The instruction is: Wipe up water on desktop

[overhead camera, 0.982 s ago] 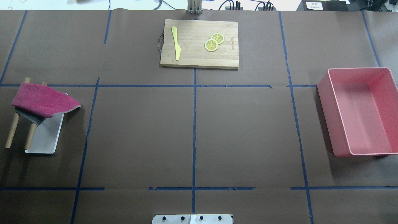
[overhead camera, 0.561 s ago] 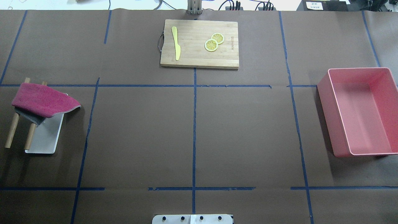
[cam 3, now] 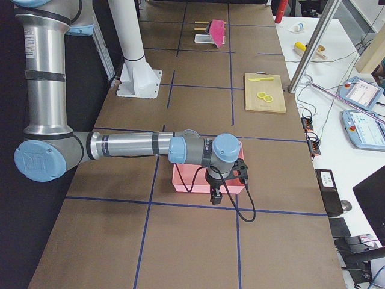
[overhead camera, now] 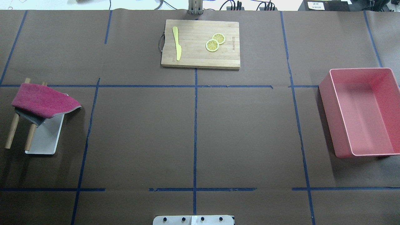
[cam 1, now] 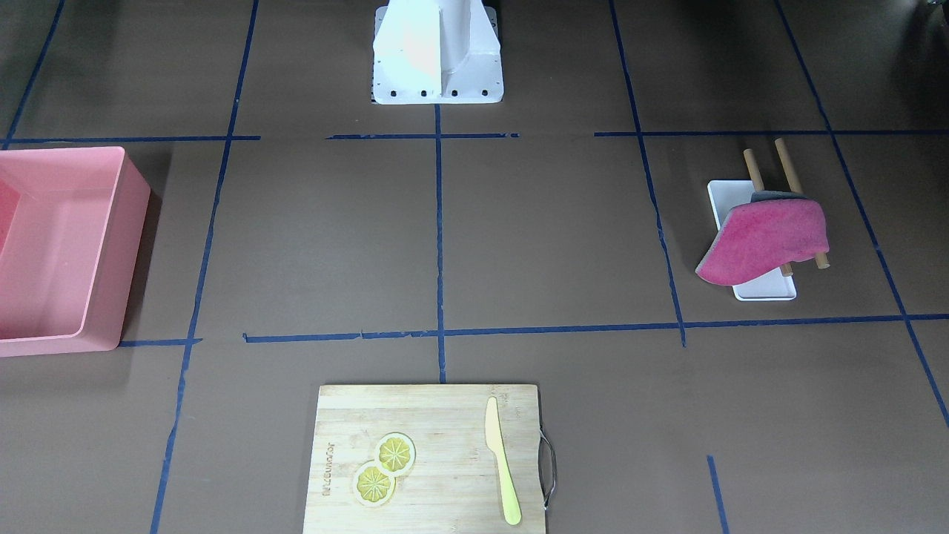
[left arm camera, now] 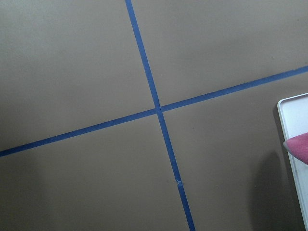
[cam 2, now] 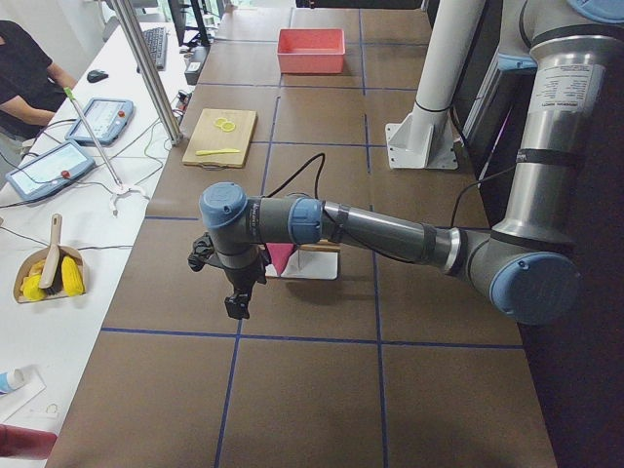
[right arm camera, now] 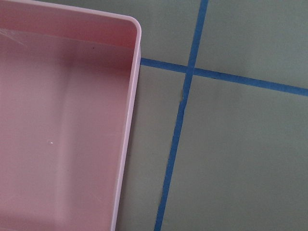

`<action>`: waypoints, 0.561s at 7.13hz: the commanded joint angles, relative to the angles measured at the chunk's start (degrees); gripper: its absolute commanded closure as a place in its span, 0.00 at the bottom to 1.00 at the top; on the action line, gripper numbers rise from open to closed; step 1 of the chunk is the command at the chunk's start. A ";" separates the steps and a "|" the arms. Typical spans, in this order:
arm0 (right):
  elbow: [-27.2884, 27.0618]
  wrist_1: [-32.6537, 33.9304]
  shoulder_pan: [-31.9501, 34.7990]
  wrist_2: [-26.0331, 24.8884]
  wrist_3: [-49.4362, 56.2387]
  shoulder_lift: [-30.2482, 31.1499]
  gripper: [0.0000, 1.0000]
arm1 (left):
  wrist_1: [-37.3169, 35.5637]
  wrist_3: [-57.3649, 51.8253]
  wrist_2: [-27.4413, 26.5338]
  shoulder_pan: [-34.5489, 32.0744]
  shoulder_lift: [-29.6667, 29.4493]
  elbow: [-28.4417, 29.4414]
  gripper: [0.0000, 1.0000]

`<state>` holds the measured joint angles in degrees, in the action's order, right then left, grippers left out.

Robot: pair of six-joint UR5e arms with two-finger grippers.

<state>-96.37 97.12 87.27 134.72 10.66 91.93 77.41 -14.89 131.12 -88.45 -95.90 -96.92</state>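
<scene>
Plainly, the left gripper (cam 2: 237,302) hangs point-down over the desktop (overhead camera: 140,140), which spreads dark brown beneath it and is ruled by blue tape lines (left arm camera: 159,110); it shows only in the side view, so I cannot tell whether its jaws stand wide or narrow; its wrist camera looks down on a crossing of two tape lines.

Just beside this gripper, on the side toward the table's middle, lies a white tray (overhead camera: 47,137); over the tray a magenta cloth (overhead camera: 43,100) with a grey underside is draped on a rack of two wooden dowels (overhead camera: 12,131), one corner of the cloth hanging above the tray; gripper and cloth are apart.

The right gripper (cam 3: 215,195) hangs likewise over the desktop at the table's other end; again only a side view shows it, and I cannot tell how its jaws stand; just beside it, toward the table's middle, sits a pink bin (overhead camera: 326,118), one corner of which fills part of its wrist view.

Well apart from both grippers, at the table's far edge across from the robot's white base (cam 1: 437,52), rests a bamboo cutting board (overhead camera: 200,57); on it lie a yellow knife (overhead camera: 177,43) and two lemon slices (overhead camera: 212,45), the slices overlapping.

Beyond the left gripper, at a side bench, sits a person (cam 2: 19,78).
</scene>
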 commanded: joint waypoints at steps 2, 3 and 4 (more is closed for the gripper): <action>-0.05 0.00 0.00 0.10 0.06 0.18 0.00 | -0.07 22.52 3.54 11.39 0.01 -10.35 0.00; -0.05 0.00 0.00 0.10 0.06 0.18 0.00 | -0.07 26.89 3.53 16.50 -0.34 -11.52 0.00; 0.04 0.00 -0.09 0.10 0.15 0.18 0.00 | 0.19 27.72 3.62 18.73 -0.43 -10.58 0.00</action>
<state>-96.40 97.12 87.25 134.82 10.75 92.10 77.40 9.25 134.62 -73.85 -96.13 -107.16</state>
